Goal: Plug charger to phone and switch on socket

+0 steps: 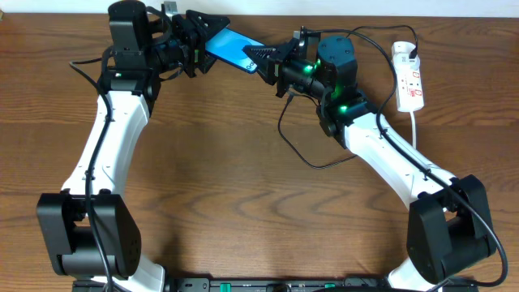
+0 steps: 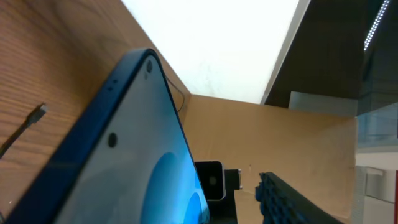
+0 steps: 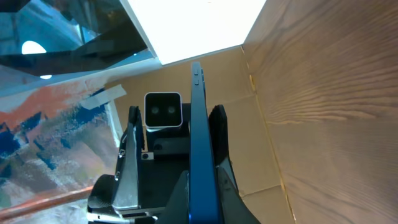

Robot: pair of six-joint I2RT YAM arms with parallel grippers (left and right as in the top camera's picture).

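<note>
The phone (image 1: pixel 229 47), its screen lit blue, is held off the table at the back centre. My right gripper (image 1: pixel 261 58) is shut on its right end, and the right wrist view shows the fingers clamping the thin phone (image 3: pixel 198 124) edge-on. My left gripper (image 1: pixel 201 45) straddles its left end. In the left wrist view the phone (image 2: pixel 124 155) fills the left, and one finger (image 2: pixel 292 199) stands apart from it, the other hidden. The charger cable (image 1: pixel 285 134) loops on the table below the right gripper. Its small tip (image 2: pixel 38 112) lies on the wood. The white socket (image 1: pixel 409 77) lies at the far right.
The socket's thick white cord (image 1: pixel 415 130) runs toward the front beside the right arm (image 1: pixel 381 154). The left arm (image 1: pixel 105 138) stretches along the left side. The table's back edge is just behind the phone.
</note>
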